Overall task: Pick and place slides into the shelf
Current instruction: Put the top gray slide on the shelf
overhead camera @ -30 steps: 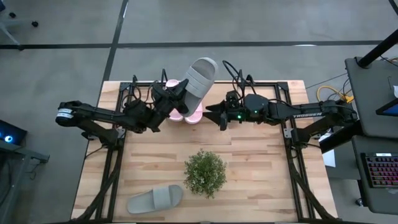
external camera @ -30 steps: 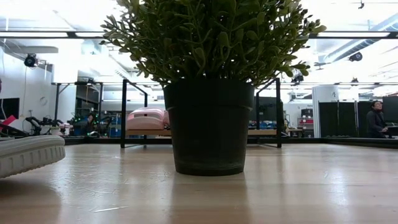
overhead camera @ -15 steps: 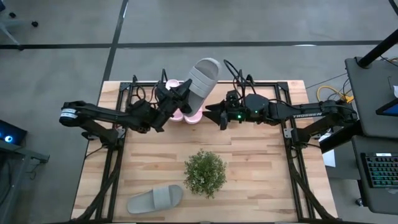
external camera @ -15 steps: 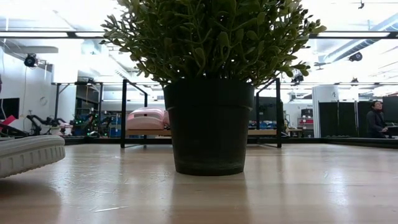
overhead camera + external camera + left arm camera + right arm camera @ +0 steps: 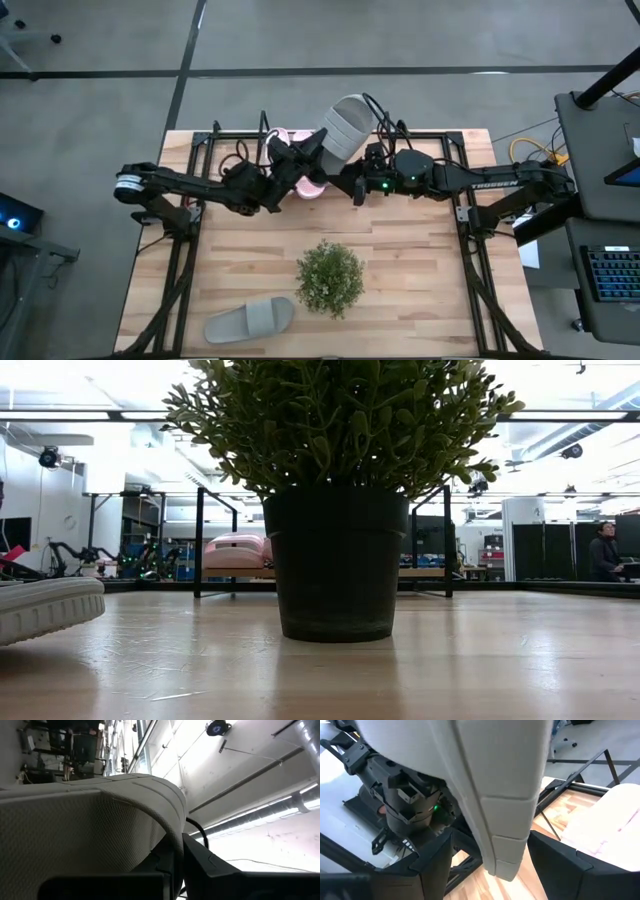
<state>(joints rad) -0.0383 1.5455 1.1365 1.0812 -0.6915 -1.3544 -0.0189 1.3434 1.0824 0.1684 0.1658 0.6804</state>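
A second grey slide (image 5: pixel 250 319) lies loose on the tabletop, well short of the grippers. Above the shelf (image 5: pixel 440 138), the left gripper (image 5: pixel 312 158) is clamped on a raised grey slide (image 5: pixel 345 127) that hangs between the right gripper (image 5: pixel 358 190)'s wide-spread fingers. The foam looks light and pliant, best pinched by its edge.
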